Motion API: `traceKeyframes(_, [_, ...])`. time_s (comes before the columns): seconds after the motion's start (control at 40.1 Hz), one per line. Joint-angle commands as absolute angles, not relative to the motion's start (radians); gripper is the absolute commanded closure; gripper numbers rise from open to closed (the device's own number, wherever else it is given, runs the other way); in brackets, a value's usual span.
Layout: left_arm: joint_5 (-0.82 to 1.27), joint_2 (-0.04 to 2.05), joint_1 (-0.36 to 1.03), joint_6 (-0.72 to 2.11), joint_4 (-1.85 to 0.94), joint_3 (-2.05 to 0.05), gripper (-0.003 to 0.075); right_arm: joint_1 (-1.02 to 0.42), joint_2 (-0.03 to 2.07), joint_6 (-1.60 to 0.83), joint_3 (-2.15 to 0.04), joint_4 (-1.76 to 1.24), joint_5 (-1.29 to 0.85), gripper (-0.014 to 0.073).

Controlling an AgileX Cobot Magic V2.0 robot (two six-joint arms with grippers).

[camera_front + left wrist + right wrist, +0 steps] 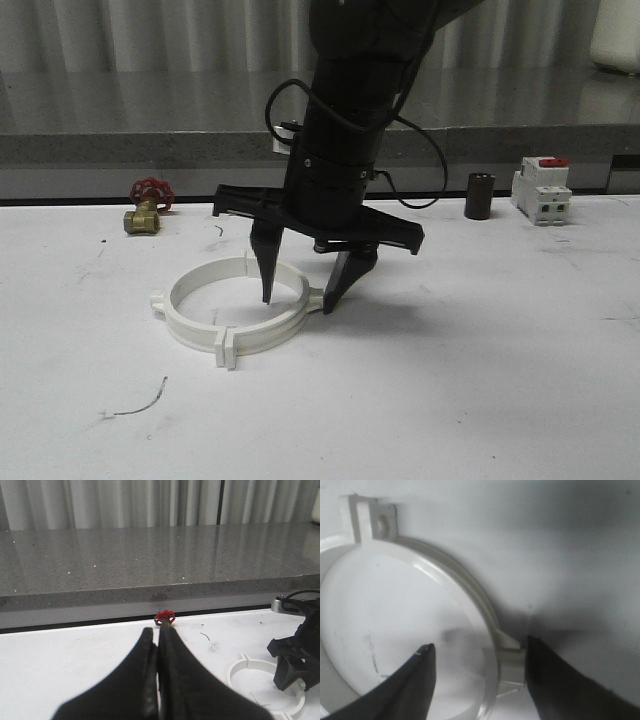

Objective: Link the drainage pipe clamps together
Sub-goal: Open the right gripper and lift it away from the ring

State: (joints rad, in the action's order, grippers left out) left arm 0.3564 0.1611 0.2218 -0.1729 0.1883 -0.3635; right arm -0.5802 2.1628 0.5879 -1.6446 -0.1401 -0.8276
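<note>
The drainage pipe clamps (200,335) lie on the white table as one wide white ring, their paired end tabs (227,347) meeting at the front. My right gripper (300,297) points down over the ring's right side and is open. In the right wrist view the right gripper (480,644) straddles the ring wall (470,595), one finger inside the ring and the other outside against a side lug (512,652). My left gripper (159,630) is shut on nothing, left of the ring (250,667).
A brass valve with a red handwheel (148,205) stands at the back left. A dark cylinder (479,196) and a white circuit breaker (541,190) stand at the back right. A thin dark scuff mark is on the table near the front left. A grey ledge runs behind the table.
</note>
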Motion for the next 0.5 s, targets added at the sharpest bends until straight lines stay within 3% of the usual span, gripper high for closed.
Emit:
traceKeyframes(0.0, [0.272,0.172,0.221,-0.173,0.188,-0.392,0.0741,-0.579,2.129,0.592,-1.656,-0.131,-0.840,0.0103])
traceKeyframes(0.474, [0.272,0.172,0.221,-0.173,0.188,-0.392,0.0741,-0.579,1.905,0.592,-1.542,-0.017,-0.865,0.0109])
